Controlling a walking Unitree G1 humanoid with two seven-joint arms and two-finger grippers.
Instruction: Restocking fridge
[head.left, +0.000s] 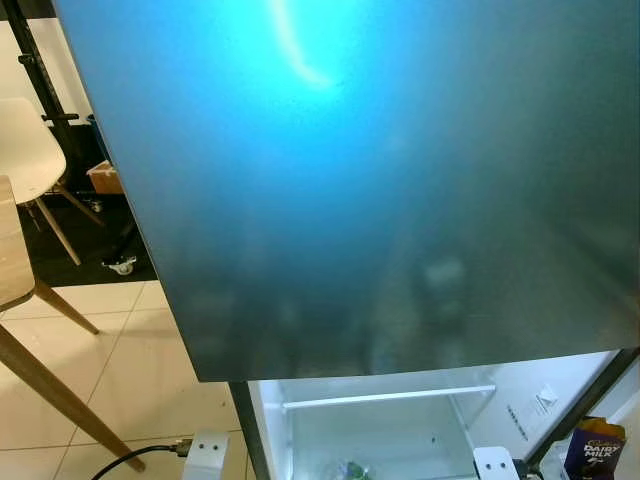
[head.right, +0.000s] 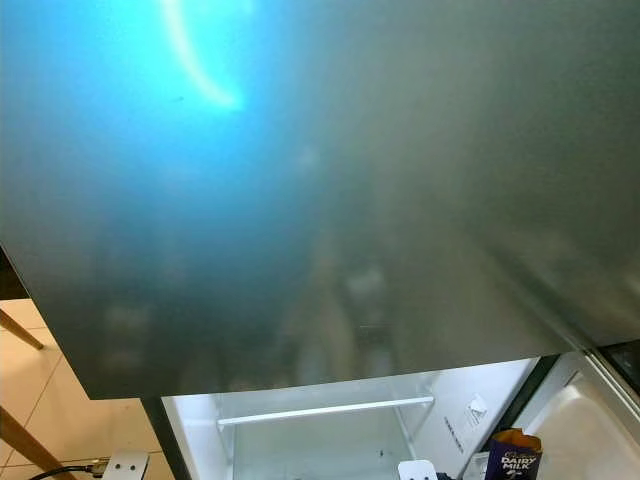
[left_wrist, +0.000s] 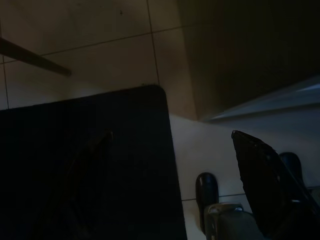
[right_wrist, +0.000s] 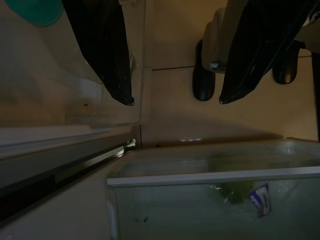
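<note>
Both grippers empty, fingers wide: left gripper (left_wrist: 175, 165), right gripper (right_wrist: 175, 100). Fridge (head.left: 380, 420) open; Dairy Milk pack (head.left: 592, 447) already in door shelf.

1. The grey, glossy metal fridge (head.left: 380, 200) has its lower section open, with a white interior.
2. A purple Dairy Milk chocolate pack (head.left: 594, 448) stands upright, just right of the fridge's open lower section.
</note>
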